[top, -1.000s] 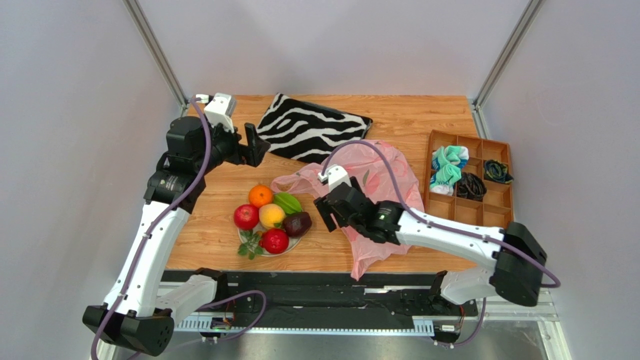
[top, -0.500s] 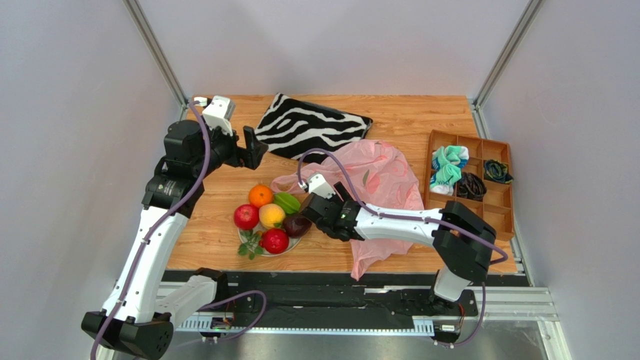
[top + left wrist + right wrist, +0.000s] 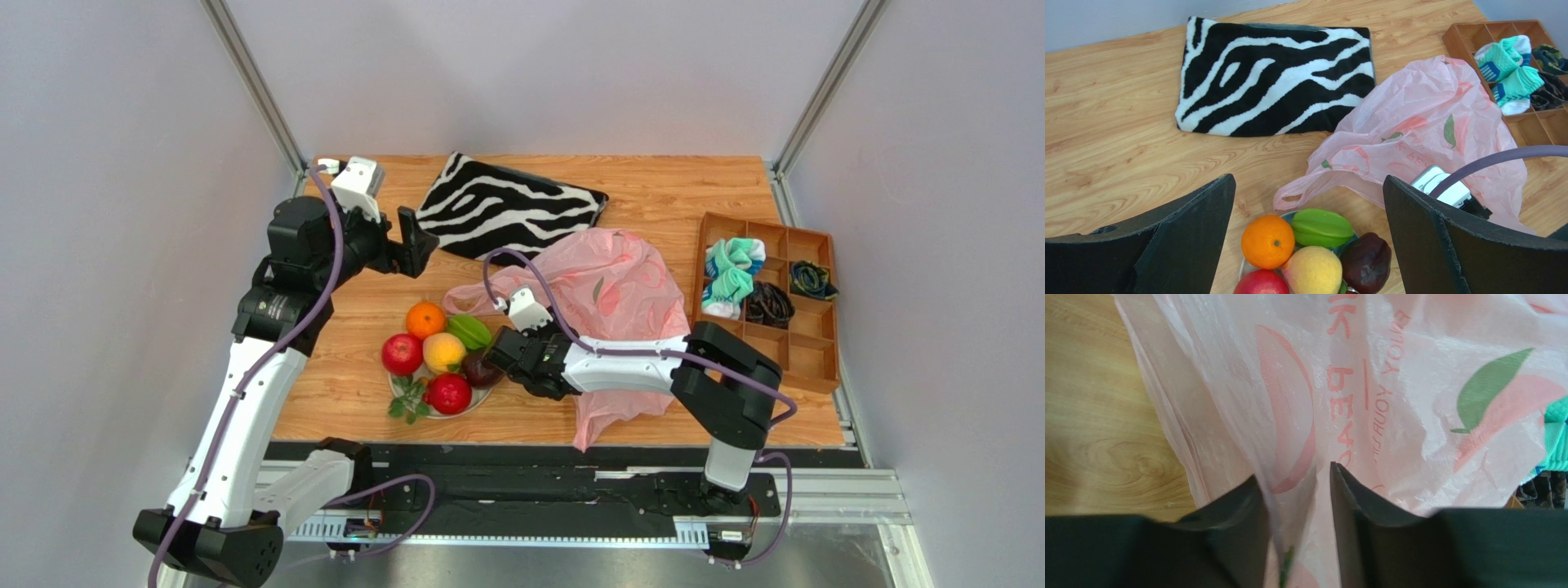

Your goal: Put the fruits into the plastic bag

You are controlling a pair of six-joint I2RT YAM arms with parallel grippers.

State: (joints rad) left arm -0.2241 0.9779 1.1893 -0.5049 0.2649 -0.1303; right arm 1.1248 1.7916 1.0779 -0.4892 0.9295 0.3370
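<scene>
beside the fruits (image 3: 442, 358), right hand (image 3: 1295, 474) is narrowing onto the bag (image 3: 1413, 386) film, likely readying its mouth; left hand (image 3: 1308, 179) is hanging wide.

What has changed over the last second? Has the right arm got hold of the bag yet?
The right gripper lowered and turned at the plastic bag's edge beside the fruits. Its jaws narrowed around a fold of bag film. I cannot tell whether the fold is pinched yet. The left gripper stayed open above the table, and the fruits, the zebra-striped pouch and the bag lie as before.
</scene>
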